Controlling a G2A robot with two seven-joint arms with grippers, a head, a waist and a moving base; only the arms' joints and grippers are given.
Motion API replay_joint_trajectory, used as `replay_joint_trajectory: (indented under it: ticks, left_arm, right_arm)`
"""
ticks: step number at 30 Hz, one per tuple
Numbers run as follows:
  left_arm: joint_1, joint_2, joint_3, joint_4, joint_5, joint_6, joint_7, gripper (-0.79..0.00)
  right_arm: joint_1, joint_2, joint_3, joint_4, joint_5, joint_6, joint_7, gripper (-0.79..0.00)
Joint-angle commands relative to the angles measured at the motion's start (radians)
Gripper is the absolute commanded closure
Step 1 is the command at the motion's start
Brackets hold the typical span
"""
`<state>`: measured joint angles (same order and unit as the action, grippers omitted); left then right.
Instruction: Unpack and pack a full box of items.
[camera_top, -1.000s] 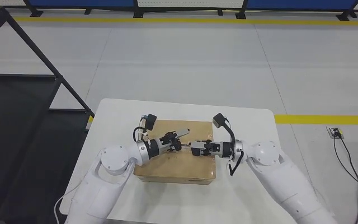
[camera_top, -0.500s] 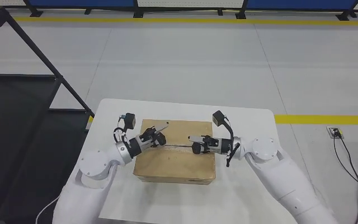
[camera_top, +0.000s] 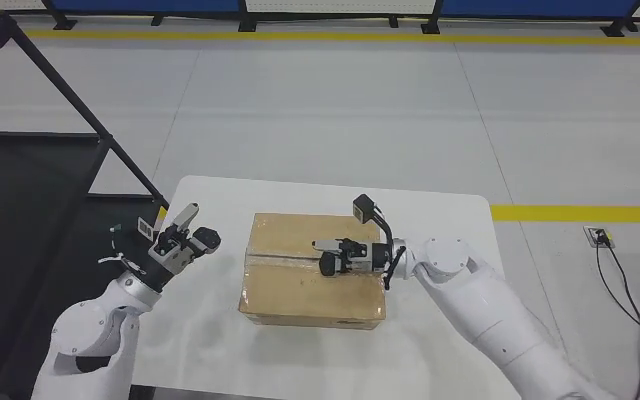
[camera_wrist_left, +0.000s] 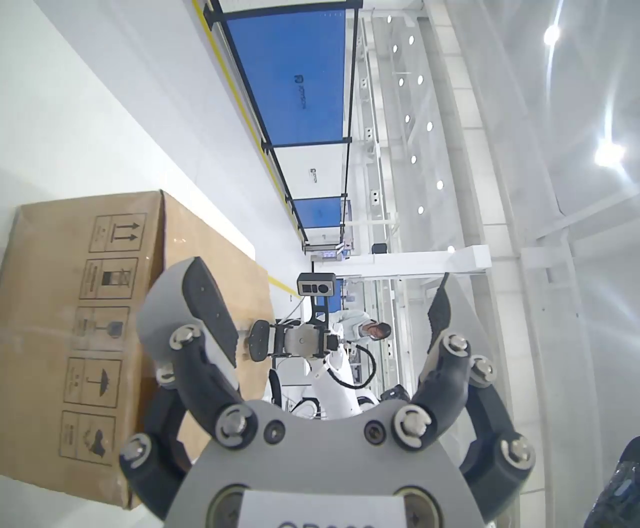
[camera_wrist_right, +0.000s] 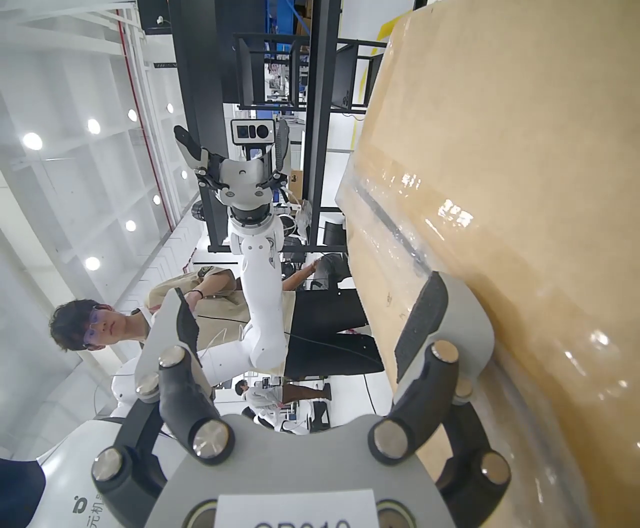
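Withdrawn from the box (camera_top: 300, 295), left gripper (camera_top: 193, 226) now hangs well apart from it, jaws wide; right gripper (camera_top: 323, 254), jaws wide, lies over the box's taped seam (camera_top: 280, 258).

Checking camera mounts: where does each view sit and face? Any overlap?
Top view: above the arms, looking down at the table and box; left gripper beside the box, right gripper over it.
Left wrist view: left wrist, facing the box's side and the right gripper past its own open fingers.
Right wrist view: right wrist, facing along the box top toward the left gripper.
All three share the box.
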<state>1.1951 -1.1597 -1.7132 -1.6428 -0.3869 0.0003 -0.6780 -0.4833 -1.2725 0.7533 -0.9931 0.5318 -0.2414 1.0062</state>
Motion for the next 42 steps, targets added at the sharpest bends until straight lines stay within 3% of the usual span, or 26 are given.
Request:
replay_joint_trajectory:
  ticks: [1, 21, 34, 42]
  left_arm:
    - [0.020, 0.003, -0.023, -0.003, -0.013, -0.009, -0.002, -0.785]
    - [0.133, 0.021, -0.124, 0.014, -0.117, -0.077, -0.079, -0.785]
    - [0.179, 0.033, -0.166, 0.037, -0.165, -0.095, -0.139, -0.785]
    - [0.183, 0.042, -0.177, 0.048, -0.170, -0.086, -0.183, -0.785]
  right_arm:
    - [0.017, -0.018, -0.025, 0.021, 0.004, -0.004, -0.009, -0.785]
    - [0.116, -0.214, -0.201, 0.188, 0.000, -0.063, -0.197, -0.785]
    - [0.159, -0.341, -0.255, 0.316, 0.013, -0.119, -0.251, -0.785]
    - [0.170, -0.397, -0.258, 0.400, 0.013, -0.163, -0.241, -0.785]
